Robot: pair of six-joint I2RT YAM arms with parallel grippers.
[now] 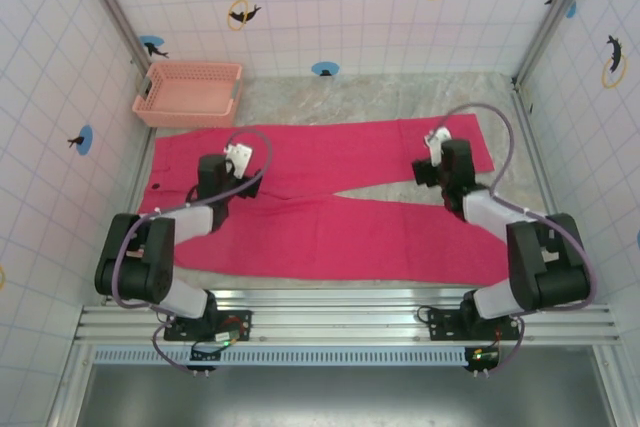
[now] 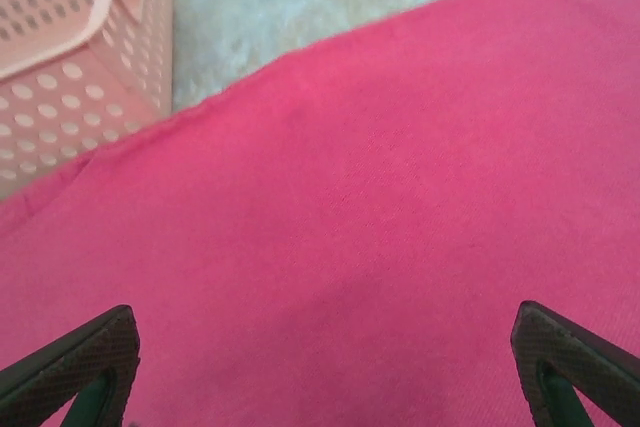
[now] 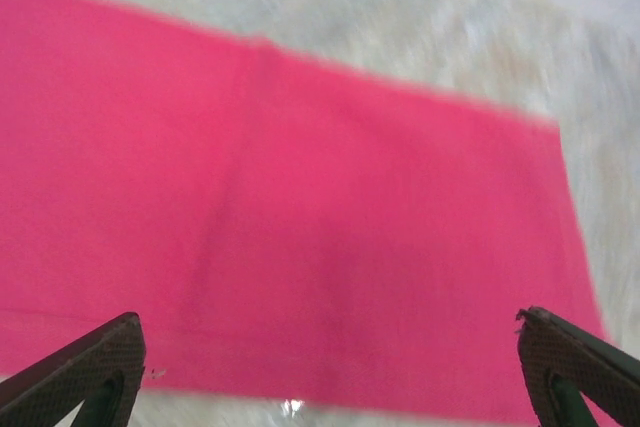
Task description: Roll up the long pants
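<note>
At the far left the basket (image 1: 190, 92) sits at the back corner of the table (image 1: 400, 97), just beside the waist end of the pants (image 1: 330, 217). The pants lie flat and unrolled across the table, waist to the left and both legs running right in a narrow V. Judging from that, no rolling has begun, and this looks like the approach to a first grasp.

The left gripper (image 1: 237, 155) hovers over the waist area, its forearm reaching forward from a sharply bent elbow. In its wrist view the fingers (image 2: 90, 352) are spread wide, with bare cloth between them and nothing held. Farther right, the right gripper (image 1: 437, 139) hangs over the far leg near its cuff, the arm likewise folded and reaching in. Its fingers (image 3: 95, 357) are also wide apart and empty (that view is a little blurred).

The next move probably calls for both grippers to drop onto the cloth and pinch it at matching points, so the fabric turns over evenly and the roll starts straight.
</note>
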